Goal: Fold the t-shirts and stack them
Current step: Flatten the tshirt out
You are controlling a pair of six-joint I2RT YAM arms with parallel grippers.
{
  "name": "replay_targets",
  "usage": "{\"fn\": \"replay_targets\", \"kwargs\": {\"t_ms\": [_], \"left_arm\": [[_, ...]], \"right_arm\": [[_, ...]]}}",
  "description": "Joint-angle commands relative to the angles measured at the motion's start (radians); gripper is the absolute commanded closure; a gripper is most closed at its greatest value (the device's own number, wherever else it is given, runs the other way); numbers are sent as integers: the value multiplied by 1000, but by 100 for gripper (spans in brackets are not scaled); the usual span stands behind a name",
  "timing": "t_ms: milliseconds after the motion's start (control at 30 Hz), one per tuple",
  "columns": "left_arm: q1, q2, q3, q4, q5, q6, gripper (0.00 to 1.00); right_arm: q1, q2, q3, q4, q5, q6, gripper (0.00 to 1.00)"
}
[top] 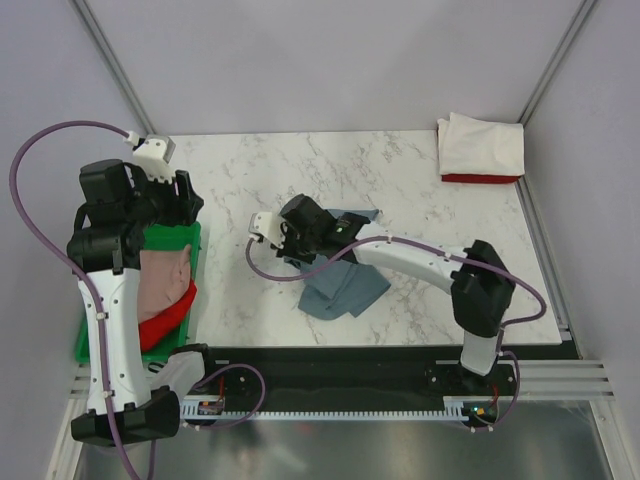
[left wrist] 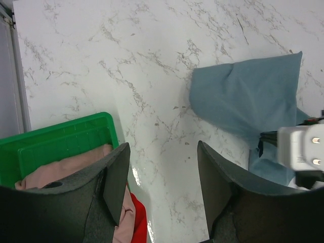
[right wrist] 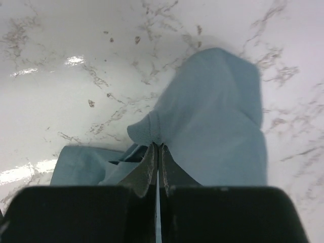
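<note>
**Right gripper (right wrist: 157,147) pinches the slate-blue t-shirt (right wrist: 212,126) for folding; left gripper (left wrist: 162,152) waits empty.**

At 9 o'clock the left gripper hangs partly open, holding nothing, above one green tray (left wrist: 61,136). One pale pink t-shirt (top: 165,280) and one red t-shirt (top: 170,318) lie crumpled there, likely queued. At centre, the right gripper is clamped on the slate-blue t-shirt's hemmed edge, probably to draw it over. At 1 o'clock, one folded white t-shirt (top: 480,145) tops one folded red t-shirt (top: 480,179), seemingly finished.

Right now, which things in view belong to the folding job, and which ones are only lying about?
For the job: blue-grey t-shirt, pinched by the right gripper; pink t-shirt and red t-shirt, both in the green tray; folded white t-shirt, far right corner.
Just there: green tray; marble table.
</note>
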Motion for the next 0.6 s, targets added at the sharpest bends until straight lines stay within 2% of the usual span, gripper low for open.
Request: {"fn": "replay_targets", "kwargs": {"t_ms": [0, 167, 267, 333, 433, 467, 500, 567], "left_arm": [[4, 11, 24, 41, 27, -16, 37], [4, 62, -1, 47, 93, -19, 38], [-3, 109, -39, 55, 155, 4, 43], [-25, 134, -62, 52, 183, 27, 44], [-149, 183, -105, 52, 127, 79, 44], [-254, 203, -119, 51, 102, 93, 44], [-301, 215, -134, 52, 67, 102, 44], [-406, 252, -186, 60, 64, 104, 44]], "right_arm": [[2, -145, 65, -52, 42, -93, 100], [-20, -297, 211, -95, 153, -205, 100], [-84, -322, 326, -132, 238, -222, 100], [-174, -320, 381, -149, 263, -225, 100], [-345, -317, 384, -150, 251, -206, 100], [-386, -314, 383, -152, 240, -199, 100], [-461, -302, 369, -152, 230, -201, 100], [-524, -289, 349, -153, 220, -207, 100]]}}
